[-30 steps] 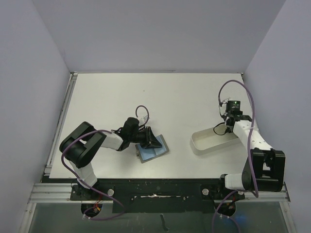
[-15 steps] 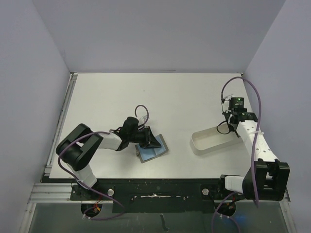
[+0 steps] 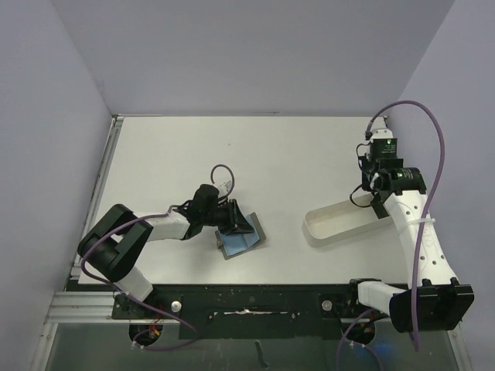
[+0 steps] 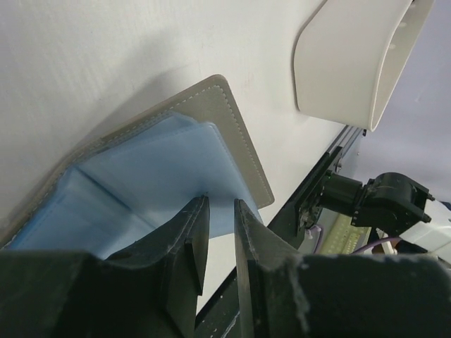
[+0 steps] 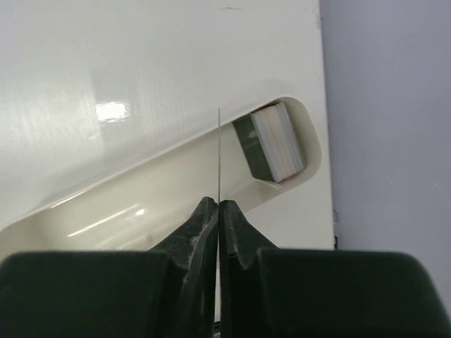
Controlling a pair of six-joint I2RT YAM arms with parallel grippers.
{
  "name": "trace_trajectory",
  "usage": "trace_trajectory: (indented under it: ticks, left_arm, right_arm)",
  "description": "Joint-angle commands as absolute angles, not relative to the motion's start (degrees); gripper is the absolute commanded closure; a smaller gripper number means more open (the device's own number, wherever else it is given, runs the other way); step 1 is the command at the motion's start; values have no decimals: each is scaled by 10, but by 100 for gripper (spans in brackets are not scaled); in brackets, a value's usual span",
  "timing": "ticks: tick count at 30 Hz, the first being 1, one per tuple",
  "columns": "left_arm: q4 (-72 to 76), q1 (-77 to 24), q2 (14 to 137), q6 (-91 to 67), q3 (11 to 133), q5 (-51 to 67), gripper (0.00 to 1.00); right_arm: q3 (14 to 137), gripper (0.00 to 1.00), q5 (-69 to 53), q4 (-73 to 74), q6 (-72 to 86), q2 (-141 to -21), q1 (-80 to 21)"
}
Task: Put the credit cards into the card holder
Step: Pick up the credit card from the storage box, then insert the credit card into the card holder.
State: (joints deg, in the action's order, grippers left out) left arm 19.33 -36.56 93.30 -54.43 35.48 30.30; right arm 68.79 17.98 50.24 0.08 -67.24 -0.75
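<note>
The card holder [image 3: 243, 241] lies open near the table's front, grey-olive edge [image 4: 238, 134] outside and light blue lining inside. My left gripper [image 4: 222, 201] is low over it, jaws a narrow gap apart with nothing between them, tips at the edge of a blue pocket. My right gripper [image 5: 218, 203] is shut on one thin credit card [image 5: 218, 155], seen edge-on and standing straight up from the fingertips. It hangs above the white tray [image 5: 141, 211]. A stack of credit cards [image 5: 275, 144] rests in the tray's far end. From above, the right gripper [image 3: 375, 197] is over the tray's right end.
The white oblong tray [image 3: 313, 229] sits on the right half of the table; its end also shows in the left wrist view [image 4: 352, 63]. Purple-grey walls close the table on three sides. The arm bases and a black rail [image 3: 247, 305] line the near edge.
My right arm has lifted and swung back and right, away from the tray floor, with the card still pinched. The left arm's elbow has swung out to the left, its hand shifting only slightly over the card holder.
</note>
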Motion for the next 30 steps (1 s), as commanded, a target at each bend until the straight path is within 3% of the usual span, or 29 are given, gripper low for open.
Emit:
trace_trajectory:
  ticks: [1,11,19,30]
  left_arm:
    - [170,-366,900,-522,388,273,79]
    - [133,-365,874,-531,382,244,79]
    - [100,-365,853,-534,386,218,79]
    - [74,-363,874,-534,405,190,79]
  right_arm:
    - [731,100,150,538,116,-658,-51]
    - [686,100,30,472,249,-617,-135]
    - [637,100,-70,356,329,-619,-268]
    - [623,100,-57,277,371,-712,-434]
